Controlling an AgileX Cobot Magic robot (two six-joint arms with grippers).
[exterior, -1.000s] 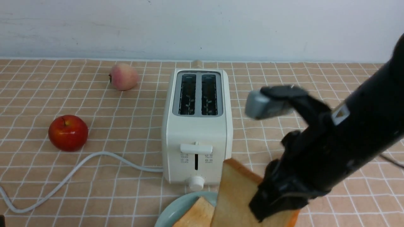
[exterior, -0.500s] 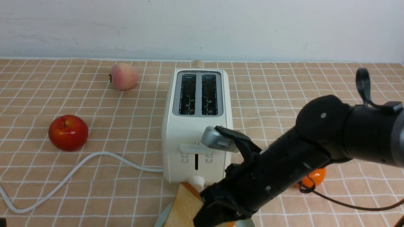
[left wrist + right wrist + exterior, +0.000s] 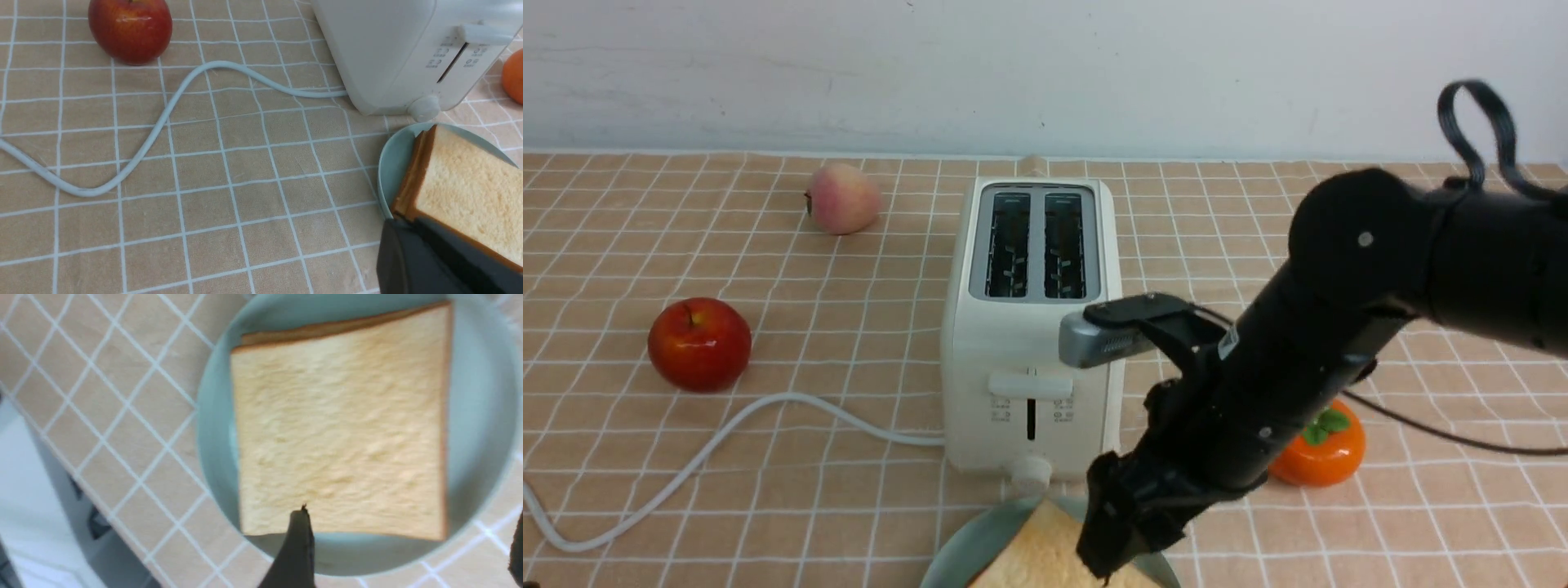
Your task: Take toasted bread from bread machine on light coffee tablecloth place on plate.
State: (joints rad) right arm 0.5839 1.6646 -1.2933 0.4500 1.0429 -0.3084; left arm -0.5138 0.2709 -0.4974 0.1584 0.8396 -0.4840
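Tabletop is covered by the light coffee tablecloth (image 3: 849, 245) w/ a thin white grid; pale wall behind. On the plate (image 3: 482, 416) the toasted bread (image 3: 339, 433) is laid flat: two slices, stacked, the lower one's crust edge seen just past the upper (approx. squared up). Just above the top slice the right gripper (image 3: 410, 522) is held w/ fingers (image 3: 298, 547) spread wide, one over the slice's edge, the other out by the plate's rim; nothing is gripped. The plate is set directly in front of the bread machine (image 3: 1029, 359), close to its round knob. The left gripper is closed, though it isn't clearly made out in any view. Further out, a white cord (image 3: 727, 433) is trailed from the bread machine to the left, a red apple (image 3: 699, 343) is seen beyond it, a pinkish fruit (image 3: 843, 198) at back left, and an orange fruit (image 3: 1327, 457) right of the bread machine, partly hidden by the right arm.
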